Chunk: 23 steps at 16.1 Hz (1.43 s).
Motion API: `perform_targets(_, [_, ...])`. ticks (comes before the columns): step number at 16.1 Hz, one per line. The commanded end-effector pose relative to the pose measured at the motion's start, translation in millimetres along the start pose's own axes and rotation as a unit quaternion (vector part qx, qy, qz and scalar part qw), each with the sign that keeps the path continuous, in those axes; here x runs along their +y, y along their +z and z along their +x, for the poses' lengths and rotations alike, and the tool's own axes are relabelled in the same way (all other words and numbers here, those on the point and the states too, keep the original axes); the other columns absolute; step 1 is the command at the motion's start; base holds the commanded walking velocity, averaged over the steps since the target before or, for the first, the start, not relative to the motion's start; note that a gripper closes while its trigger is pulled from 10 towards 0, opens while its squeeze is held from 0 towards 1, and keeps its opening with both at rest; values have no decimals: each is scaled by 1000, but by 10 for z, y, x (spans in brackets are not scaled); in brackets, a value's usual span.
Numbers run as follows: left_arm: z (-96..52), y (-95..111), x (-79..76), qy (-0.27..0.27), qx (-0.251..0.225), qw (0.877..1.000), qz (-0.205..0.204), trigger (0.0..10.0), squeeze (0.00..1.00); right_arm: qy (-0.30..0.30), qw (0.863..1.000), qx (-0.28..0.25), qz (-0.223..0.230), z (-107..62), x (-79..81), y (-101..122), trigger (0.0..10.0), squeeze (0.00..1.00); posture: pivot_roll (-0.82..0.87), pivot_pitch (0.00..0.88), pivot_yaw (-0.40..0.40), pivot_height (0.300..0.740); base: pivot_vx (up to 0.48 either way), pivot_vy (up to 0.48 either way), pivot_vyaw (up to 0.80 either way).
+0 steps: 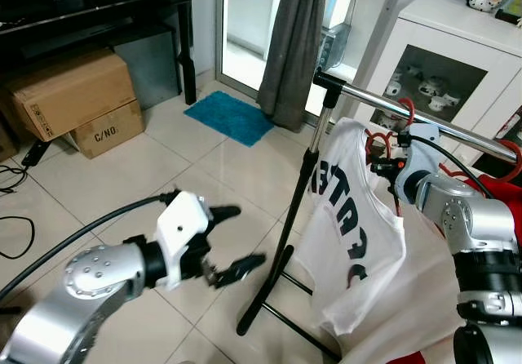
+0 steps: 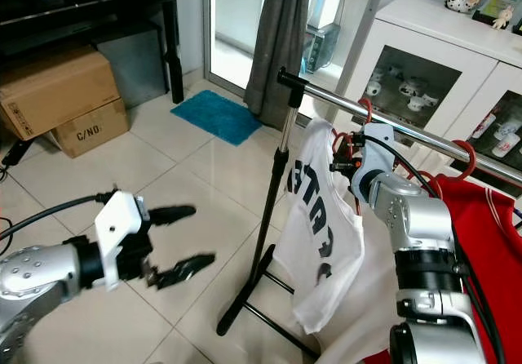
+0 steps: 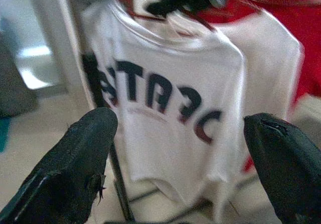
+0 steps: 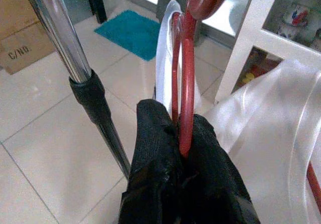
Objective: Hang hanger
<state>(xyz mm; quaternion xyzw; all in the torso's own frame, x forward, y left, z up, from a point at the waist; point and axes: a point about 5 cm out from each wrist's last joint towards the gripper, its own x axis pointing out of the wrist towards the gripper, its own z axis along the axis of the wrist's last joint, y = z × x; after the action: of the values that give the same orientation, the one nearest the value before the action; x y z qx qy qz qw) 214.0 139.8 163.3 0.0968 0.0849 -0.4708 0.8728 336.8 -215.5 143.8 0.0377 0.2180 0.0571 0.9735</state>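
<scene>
Right gripper [image 4: 183, 148] pinched on the red hanger [image 4: 184, 83] carrying the white shirt [image 1: 359, 217], at 2 o'clock just under the rail [image 1: 424, 117]. Hooking step underway, by my read; next, lift hook over rail, release. Left gripper [image 1: 232, 241] spread wide, empty, at 8 o'clock. Tiled floor [image 1: 188, 176], cardboard boxes [image 1: 73, 95], blue mat [image 1: 231, 117].
</scene>
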Motion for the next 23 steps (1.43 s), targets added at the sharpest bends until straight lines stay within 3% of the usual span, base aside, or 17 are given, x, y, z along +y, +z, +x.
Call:
perform_targets(1, [34, 11, 93, 52, 2, 999, 12, 10000, 0, -7, 999, -43, -4, -77, -34, 120, 0, 0, -34, 0, -103, 740, 0, 0, 0])
perform_targets(3, [92, 3, 169, 114, -8, 993, 8, 10000, 0, -6, 996, -92, -17, -182, 10, 160, 0, 0, -32, 0, -102, 740, 0, 0, 0])
perform_targets(5, [115, -1, 170, 133, -18, 991, 13, 10000, 0, 3, 994, -110, -27, -249, 79, 147, 0, 0, -33, 0, -102, 740, 0, 0, 0])
perform_targets(8, [121, -109, 199, 184, -1, 983, -12, 10000, 0, 12, 993, -118, -19, -362, 236, -84, 0, 0, -35, 0, -93, 740, 0, 0, 0])
perform_targets(14, [134, -158, 178, 194, 10, 981, -26, 10000, 0, -8, 991, -129, 25, -533, 439, -365, 0, 0, -43, 0, -82, 740, 0, 0, 0])
perform_targets(23, [96, -133, 188, 200, 10, 979, -33, 10000, 0, 4, 994, -113, -2, -568, 538, -451, 0, 0, -44, 0, -87, 740, -278, 0, 0])
